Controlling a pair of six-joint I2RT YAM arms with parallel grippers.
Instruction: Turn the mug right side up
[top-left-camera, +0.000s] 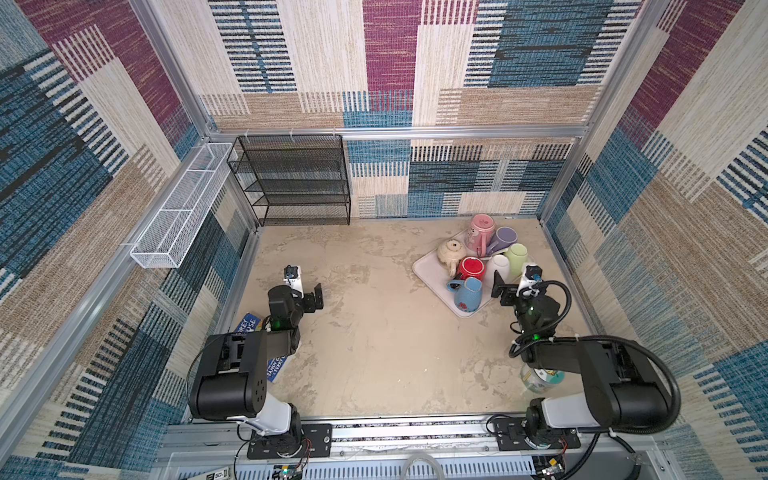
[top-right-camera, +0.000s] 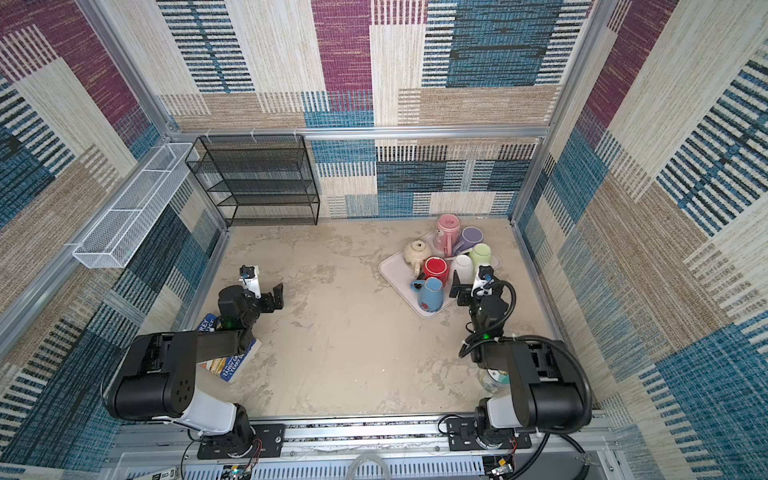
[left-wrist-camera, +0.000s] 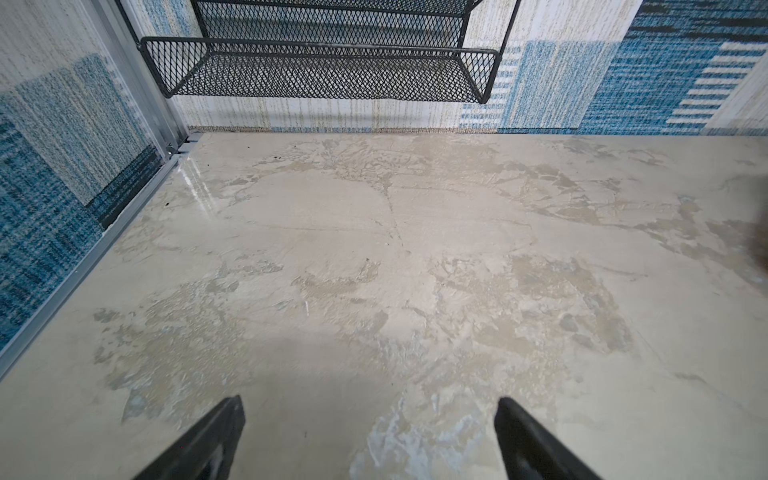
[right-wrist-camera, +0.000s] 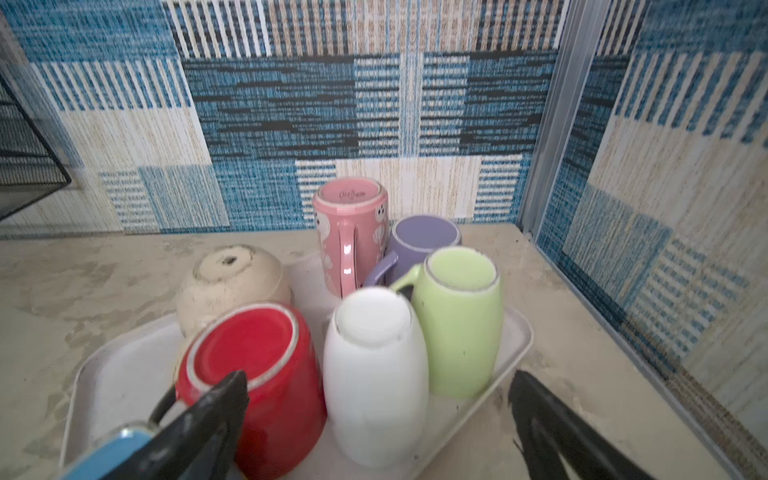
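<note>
The right hand (right-wrist-camera: 380, 386), spread wide and empty, is the nearer one; the white mug (top-left-camera: 500, 264) stands base-up just beyond it at twelve o'clock, axis upright.

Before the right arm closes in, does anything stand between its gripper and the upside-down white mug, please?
Nothing visible does; the open right gripper faces the white mug, with the red mug and green mug close beside it.

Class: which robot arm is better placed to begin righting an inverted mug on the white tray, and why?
Right. Its open right gripper hovers at the white rectangular tray, facing the upturned red ceramic mug and white ceramic mug; the open left gripper sits over bare beige tabletop, well away.
</note>
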